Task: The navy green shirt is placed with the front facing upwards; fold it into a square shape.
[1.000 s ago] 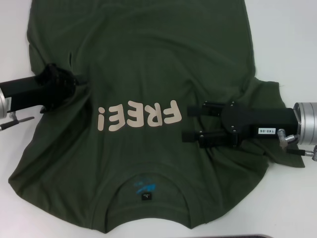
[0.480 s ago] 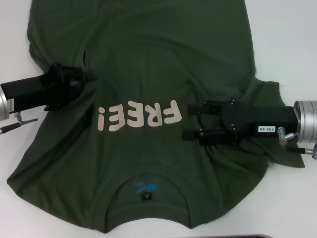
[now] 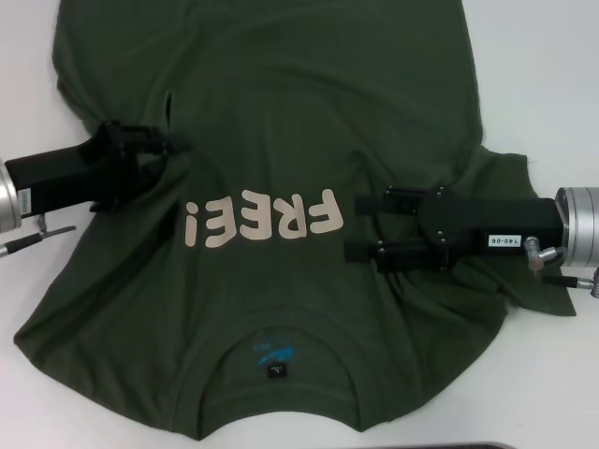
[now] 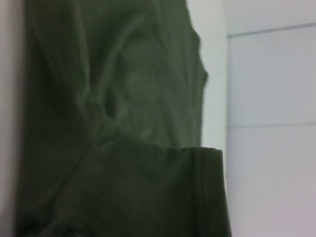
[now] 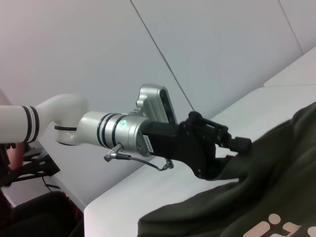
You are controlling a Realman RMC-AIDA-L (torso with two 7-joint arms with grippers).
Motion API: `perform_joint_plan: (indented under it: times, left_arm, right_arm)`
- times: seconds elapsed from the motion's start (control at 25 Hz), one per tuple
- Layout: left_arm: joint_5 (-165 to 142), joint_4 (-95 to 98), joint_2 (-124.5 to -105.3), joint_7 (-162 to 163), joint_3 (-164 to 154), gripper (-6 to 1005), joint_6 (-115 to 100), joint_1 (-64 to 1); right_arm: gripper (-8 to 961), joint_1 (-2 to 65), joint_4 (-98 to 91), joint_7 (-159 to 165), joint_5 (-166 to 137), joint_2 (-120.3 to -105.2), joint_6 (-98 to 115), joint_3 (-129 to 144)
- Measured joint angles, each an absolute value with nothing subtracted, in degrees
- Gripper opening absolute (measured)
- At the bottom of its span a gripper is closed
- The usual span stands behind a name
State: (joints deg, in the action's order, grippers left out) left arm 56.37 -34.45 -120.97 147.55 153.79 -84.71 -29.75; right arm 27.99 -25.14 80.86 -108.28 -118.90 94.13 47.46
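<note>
Olive shirt spread face-up on the white table, a claw at each side of its chest.

The left claw (image 3: 159,150) sits at the shirt's left edge, its fingers partly open at a bunched fold of the navy green shirt (image 3: 281,103), with creases radiating from it. The cream "FREE" lettering (image 3: 262,219) runs across the middle, collar nearest the robot. The right claw (image 3: 360,227) lies over the right side, fingers spread apart. The table (image 3: 543,56) shows beyond.
</note>
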Motion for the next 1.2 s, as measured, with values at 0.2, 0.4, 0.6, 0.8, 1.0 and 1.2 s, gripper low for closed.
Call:
perform_joint_plan:
  times: [0.2,0.4,0.6,0.8,1.0,1.2]
  left_arm:
    - [56.58,-34.09,-120.70,148.12,153.94,277,-81.42,-28.80]
    - [56.64,-34.17,-120.72,147.69,154.02,276,-80.44,-28.61]
    - [56.82,-34.23,-119.82,147.12,154.61,281,-81.55,-28.43]
    - [60.47,-34.31,-117.45,140.86,156.28,288,-86.31,-27.00]
    - [61.73,-37.30,-115.17,128.05,155.78,296,-94.26,-24.81]
    - [61.99,-42.78,-117.52,117.11,155.91,303,-96.22,-22.01]
  right_arm:
    - [923,28.05,-25.14,80.92,-108.28,-118.82,93.58,47.46]
    - [923,28.03,-25.14,81.01,-108.26,-118.83,93.41,47.46]
    - [923,27.64,-25.14,81.03,-108.21,-118.87,92.93,47.46]
    - [923,27.47,-25.14,82.09,-108.16,-118.73,93.04,47.46]
    - [922,27.98,-25.38,83.90,-108.26,-118.47,92.73,47.46]
    - [922,28.12,-26.84,84.61,-108.29,-118.61,92.72,47.60]
